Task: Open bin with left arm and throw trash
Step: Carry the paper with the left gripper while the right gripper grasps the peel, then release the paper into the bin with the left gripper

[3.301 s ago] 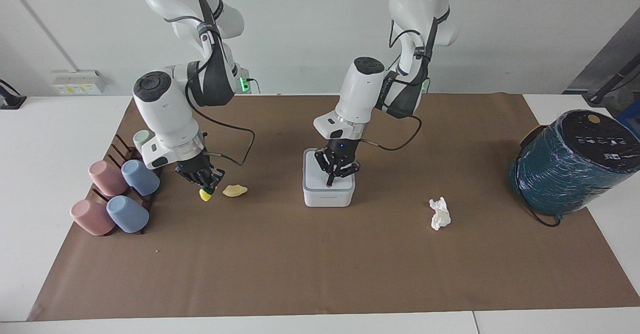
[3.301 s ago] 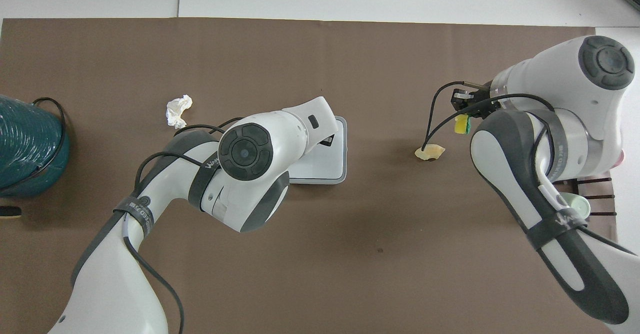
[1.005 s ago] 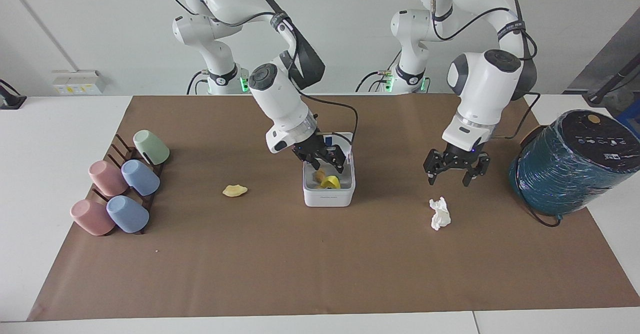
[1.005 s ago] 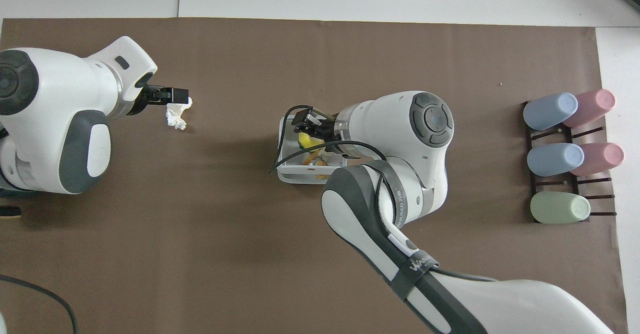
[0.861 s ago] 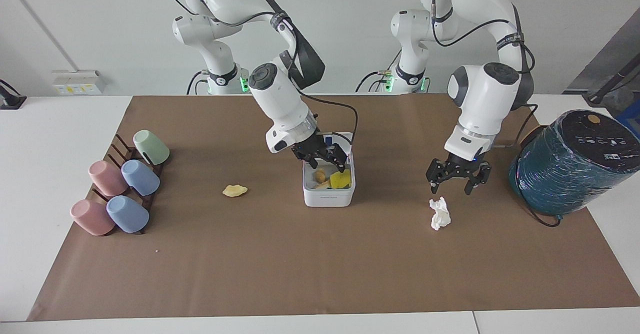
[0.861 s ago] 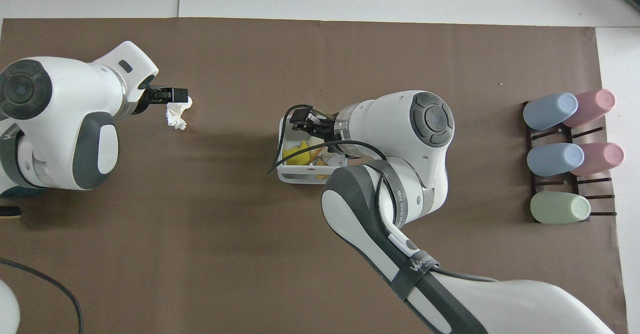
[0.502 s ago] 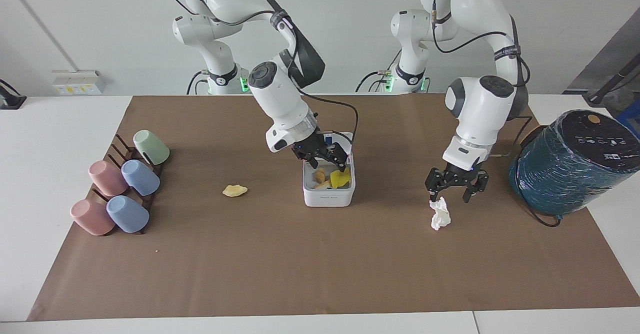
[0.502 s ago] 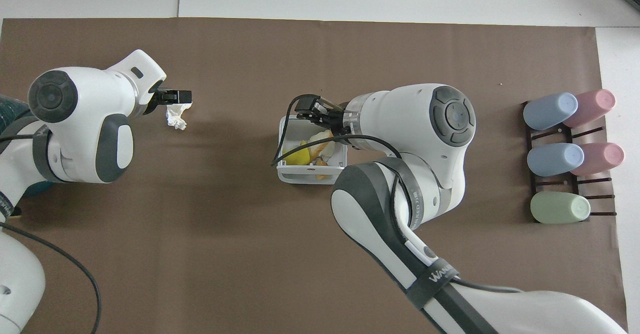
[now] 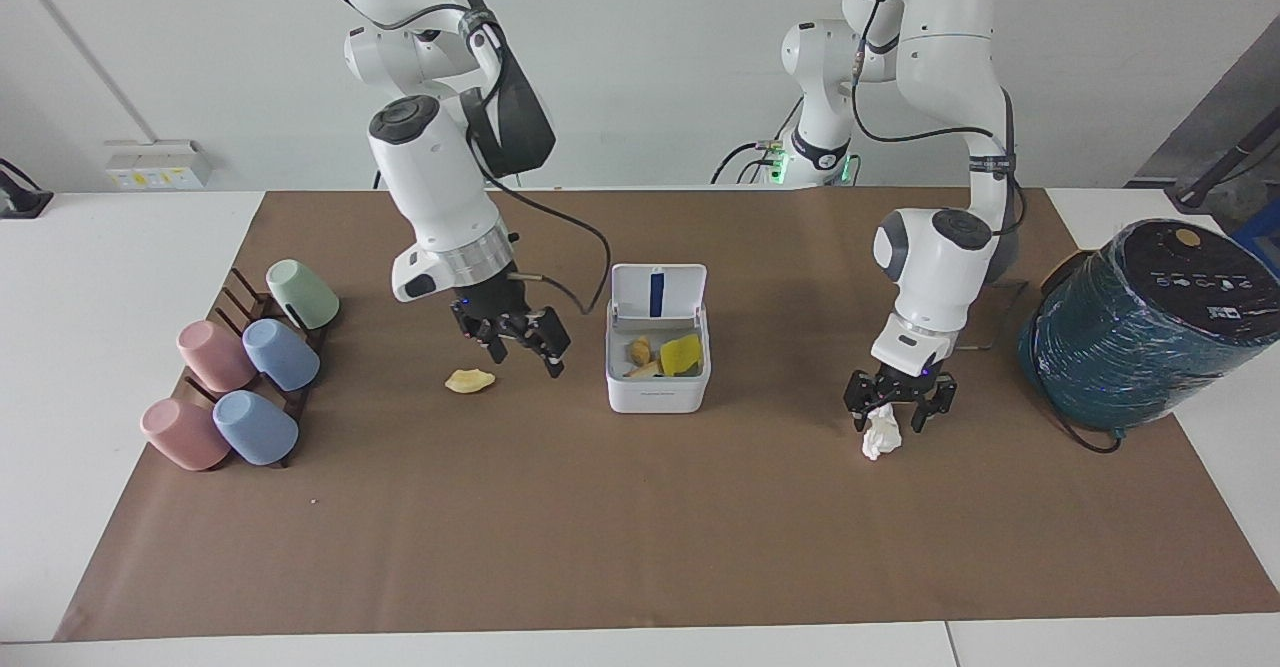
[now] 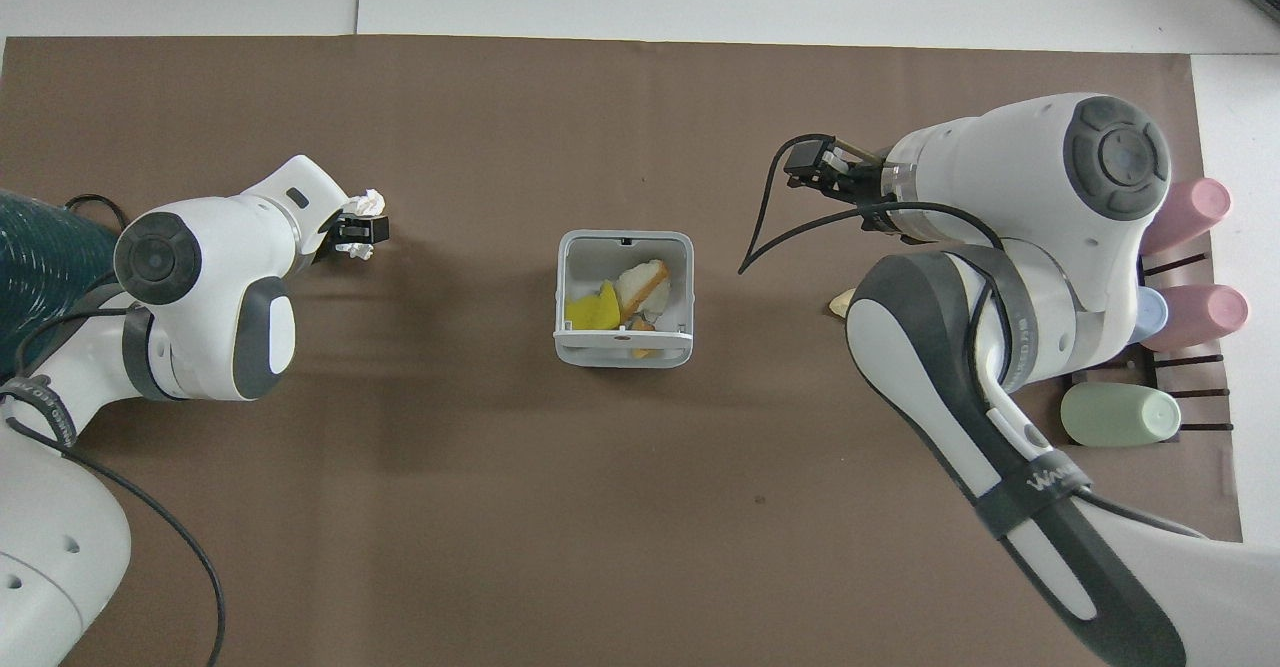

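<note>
The white bin (image 9: 657, 395) stands mid-table with its lid (image 9: 657, 292) up. The yellow-and-green sponge piece (image 9: 681, 355) lies in it beside other scraps. In the overhead view the bin (image 10: 625, 357) is open with the sponge piece (image 10: 590, 309) in it. My left gripper (image 9: 890, 409) is low and open, its fingers straddling the top of the white paper wad (image 9: 882, 437). The wad (image 10: 371, 201) peeks out by the left gripper (image 10: 360, 230). My right gripper (image 9: 522, 347) is open and empty over the mat between the bin and the pale yellow scrap (image 9: 469, 380).
A big teal wrapped cylinder (image 9: 1140, 327) lies at the left arm's end of the table. A rack of pastel cups (image 9: 245, 377) stands at the right arm's end. The right arm covers most of the pale scrap (image 10: 840, 301) in the overhead view.
The right gripper dropped the sponge piece into the bin and has moved away toward the pale scrap. The left gripper has come down onto the paper wad.
</note>
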Motion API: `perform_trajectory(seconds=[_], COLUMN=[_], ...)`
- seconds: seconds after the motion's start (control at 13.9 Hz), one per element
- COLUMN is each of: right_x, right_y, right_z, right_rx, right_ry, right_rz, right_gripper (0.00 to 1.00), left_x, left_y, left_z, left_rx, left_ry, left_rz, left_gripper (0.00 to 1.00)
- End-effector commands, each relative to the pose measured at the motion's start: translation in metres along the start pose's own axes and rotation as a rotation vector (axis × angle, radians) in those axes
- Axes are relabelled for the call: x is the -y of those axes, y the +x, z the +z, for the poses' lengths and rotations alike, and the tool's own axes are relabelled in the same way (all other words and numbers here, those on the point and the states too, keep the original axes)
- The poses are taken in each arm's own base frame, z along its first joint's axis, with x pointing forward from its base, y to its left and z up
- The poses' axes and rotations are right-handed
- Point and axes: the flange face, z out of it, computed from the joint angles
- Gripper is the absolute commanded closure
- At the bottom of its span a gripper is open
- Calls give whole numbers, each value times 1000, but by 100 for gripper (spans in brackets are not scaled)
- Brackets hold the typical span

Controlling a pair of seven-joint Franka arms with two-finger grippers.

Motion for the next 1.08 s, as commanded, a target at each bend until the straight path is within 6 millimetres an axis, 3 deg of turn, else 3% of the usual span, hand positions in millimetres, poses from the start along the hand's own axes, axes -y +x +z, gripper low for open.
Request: perform_trajectory(seconds=[0.0, 0.22, 0.5, 0.65, 0.79, 1.0], right_x=[-43, -73, -88, -91, -88, -88], right_y=[-5, -12, -25, -28, -30, -36], right_z=[28, 75, 107, 118, 119, 137], right_rx=[34, 91, 136, 151, 134, 108], right_ry=[-142, -238, -270, -280, -267, -242], right_rz=[-71, -81, -33, -24, -16, 3], right_gripper=[0, 0, 0, 0, 0, 16], left_x=[3, 0, -26, -61, -109, -194], left_y=[-3, 6, 38, 54, 61, 44], left_z=[-9, -19, -67, -92, -111, -120], left_rx=[-20, -45, -62, -16, 21, 32], left_ry=[3, 1, -16, -35, -58, -110], left_rz=[12, 23, 46, 70, 71, 133], left_gripper=[100, 100, 100, 100, 100, 100])
